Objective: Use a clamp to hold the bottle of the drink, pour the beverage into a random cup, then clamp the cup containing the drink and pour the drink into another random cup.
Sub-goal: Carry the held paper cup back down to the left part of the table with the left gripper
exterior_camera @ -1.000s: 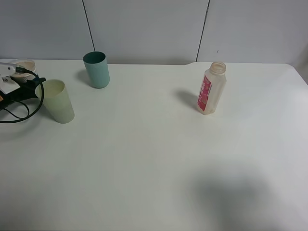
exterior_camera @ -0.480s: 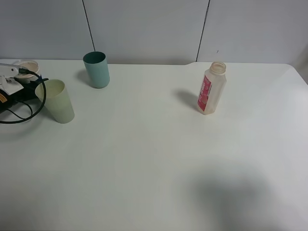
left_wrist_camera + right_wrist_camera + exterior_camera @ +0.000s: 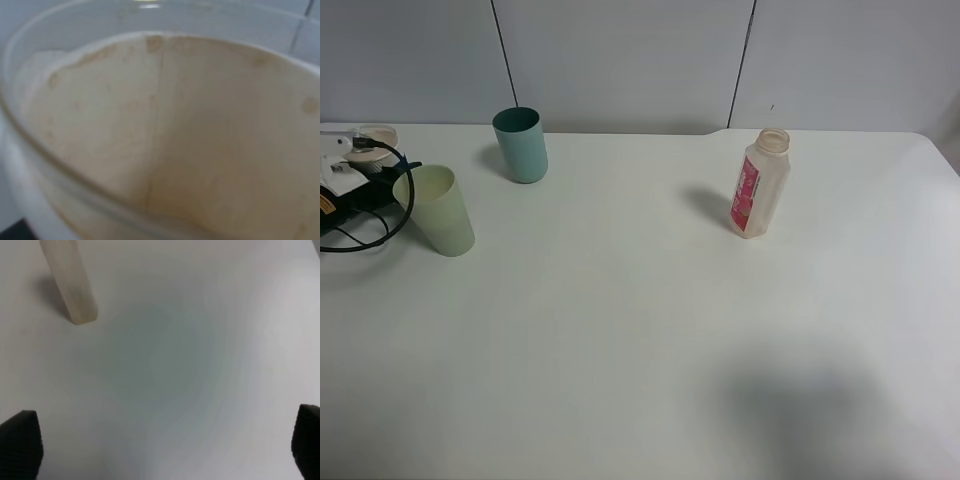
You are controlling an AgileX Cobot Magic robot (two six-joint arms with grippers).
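Exterior high: white table, bottle upright right of centre, open neck, pink-red label, looks nearly empty. Teal tumbler upright at back left. Pale yellow-green tumbler upright near the left edge, well apart from the bottle. Left gripper at far left edge, black with white finger pieces and looped cables, clamped on the short clear cup, just behind and beside the yellow-green tumbler; blue sleeve just visible here. Left wrist: frame filled by the cup's inside, clear wall coated in peach-tan beverage residue; fingers hidden. Right wrist: right gripper spread wide, holding nothing, black fingertips at both corners, hanging over bare table, bottle base ahead.
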